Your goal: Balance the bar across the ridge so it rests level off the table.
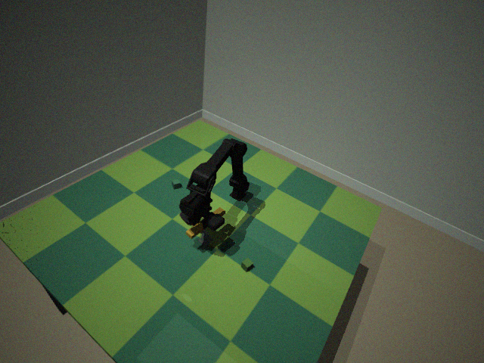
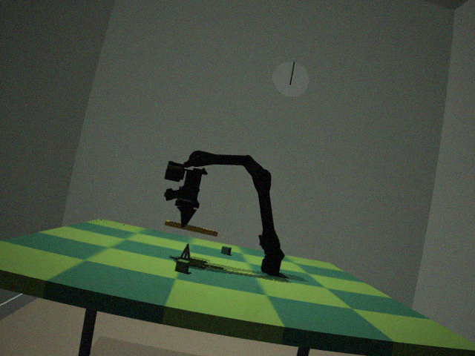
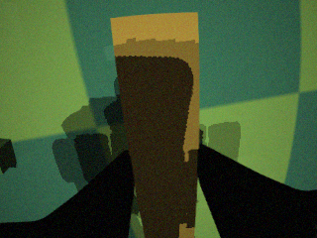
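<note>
Orange-yellow rectangular bar (image 1: 192,231) (image 2: 205,231) (image 3: 155,30), material unclear, hangs above the green checkered table (image 1: 221,289) (image 2: 222,293) (image 3: 248,59), clamped by the black parallel-jaw gripper (image 2: 184,225) (image 3: 162,155); the exterior view shows the dark triangular ridge (image 2: 186,253) near six o'clock of it.

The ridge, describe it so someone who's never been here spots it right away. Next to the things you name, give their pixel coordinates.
On the green checkered table (image 1: 218,289) (image 2: 226,294), look below the raised gripper (image 2: 185,225) and the orange bar (image 2: 202,230). There stands the ridge (image 2: 185,253), just behind a small block (image 2: 182,266) in the exterior view. Unlike the boxy blocks, it narrows to a peak.
</note>
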Action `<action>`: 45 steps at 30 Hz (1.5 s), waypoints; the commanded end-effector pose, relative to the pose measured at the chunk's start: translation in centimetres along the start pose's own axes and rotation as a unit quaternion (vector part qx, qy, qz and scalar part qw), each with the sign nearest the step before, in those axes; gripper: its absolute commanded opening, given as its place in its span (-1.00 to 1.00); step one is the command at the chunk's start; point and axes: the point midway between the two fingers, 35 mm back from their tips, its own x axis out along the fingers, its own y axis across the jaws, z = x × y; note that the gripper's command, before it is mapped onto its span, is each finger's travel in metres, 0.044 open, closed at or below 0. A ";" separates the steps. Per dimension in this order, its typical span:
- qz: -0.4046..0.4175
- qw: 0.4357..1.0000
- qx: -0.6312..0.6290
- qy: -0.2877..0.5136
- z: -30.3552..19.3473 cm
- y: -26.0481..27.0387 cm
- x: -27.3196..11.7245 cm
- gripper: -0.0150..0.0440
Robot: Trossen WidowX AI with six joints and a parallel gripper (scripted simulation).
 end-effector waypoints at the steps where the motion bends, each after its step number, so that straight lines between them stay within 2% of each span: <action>1: -0.002 1.000 0.011 0.000 0.2 0.4 0.3 -0.49; 26: -0.002 1.000 0.012 0.000 0.1 0.2 4.3 -0.49; 45: -0.002 1.000 0.012 0.000 0.1 0.2 4.2 -0.49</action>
